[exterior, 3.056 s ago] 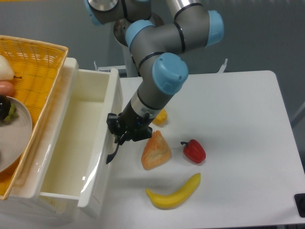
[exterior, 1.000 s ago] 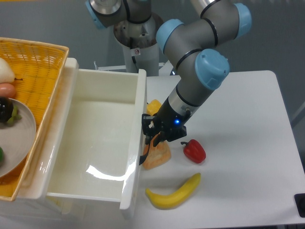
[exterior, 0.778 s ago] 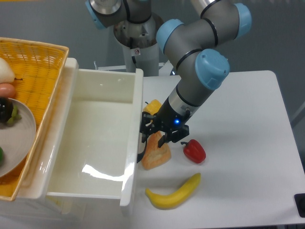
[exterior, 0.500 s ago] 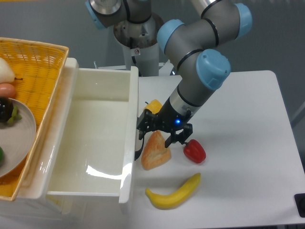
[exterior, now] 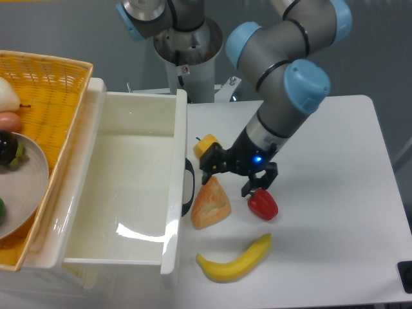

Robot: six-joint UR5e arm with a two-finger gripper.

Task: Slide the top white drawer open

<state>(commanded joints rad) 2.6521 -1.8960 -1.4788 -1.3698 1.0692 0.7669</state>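
Since half a second ago the end effector [exterior: 233,172] has pulled away to the right of the curved black handle [exterior: 188,187], which now shows whole and untouched on the drawer front; three seconds ago the drawer stood far less extended, its front well to the left of where it is now.

Largest is the white desk [exterior: 328,212], carrying everything. On its left side the top white drawer [exterior: 122,193] stands pulled out, a wide shallow glossy box with a bare inside and a bright glare on its floor. Behind it, at the far left, sits the yellow woven basket [exterior: 45,84] with a grey plate [exterior: 26,187] and some fruit. The grey and blue arm [exterior: 283,84] reaches down from the top of the view to the middle of the desk.

The end effector hangs released, its dark fingers spread and holding nothing, just above the orange wedge-shaped bread [exterior: 210,205] and the red pepper [exterior: 262,203]. A yellow banana [exterior: 235,260] lies nearer the front edge. A small yellow piece [exterior: 206,145] rests just beside the drawer front, behind the end effector.
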